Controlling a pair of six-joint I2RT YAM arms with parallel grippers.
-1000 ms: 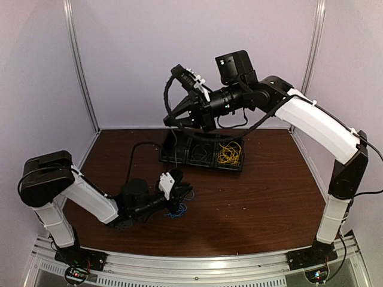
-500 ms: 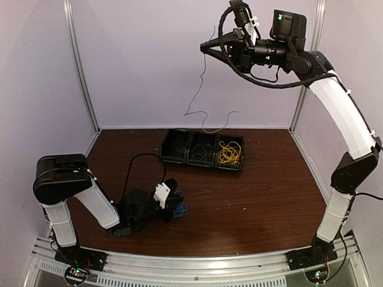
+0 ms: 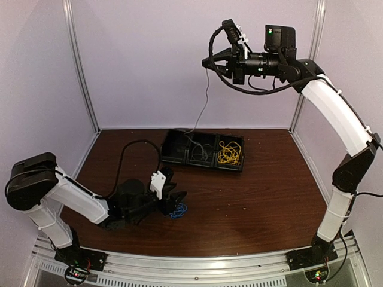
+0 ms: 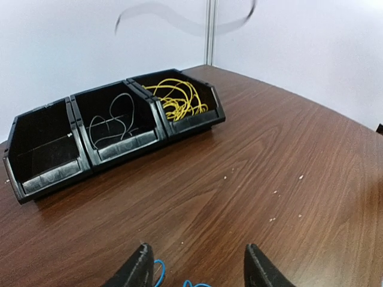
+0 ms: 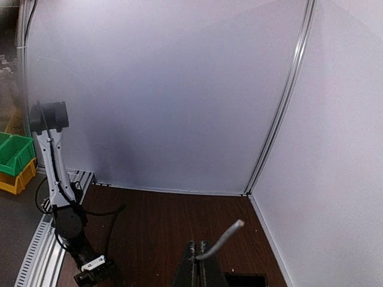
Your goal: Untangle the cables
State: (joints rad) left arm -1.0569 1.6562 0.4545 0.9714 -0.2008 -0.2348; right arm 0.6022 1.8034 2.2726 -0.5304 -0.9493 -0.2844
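Note:
My right gripper (image 3: 205, 61) is high above the back of the table, shut on one end of a thin grey cable (image 3: 206, 95). That cable hangs down into the middle compartment of the black bin tray (image 3: 169, 156). In the right wrist view the cable's end (image 5: 226, 237) sticks out past the shut gripper (image 5: 200, 245). Yellow cables (image 3: 229, 153) fill the tray's right compartment. My left gripper (image 3: 173, 192) is low over the table and open. A small blue cable (image 3: 176, 210) lies on the wood just beside it, seen again as blue cable (image 4: 157, 270) next to the left finger (image 4: 139, 267).
The tray's left compartment (image 4: 45, 149) looks empty, and the middle compartment (image 4: 114, 122) holds loops of grey cable. A thick black arm cable (image 3: 128, 156) arcs over the table's left side. Walls and metal posts (image 3: 81, 66) enclose the table.
The right gripper rose from the tray to high up, pulling the grey cable with it, then dipped slightly. The left gripper's jaws opened over the blue cable and the arm shifted left.

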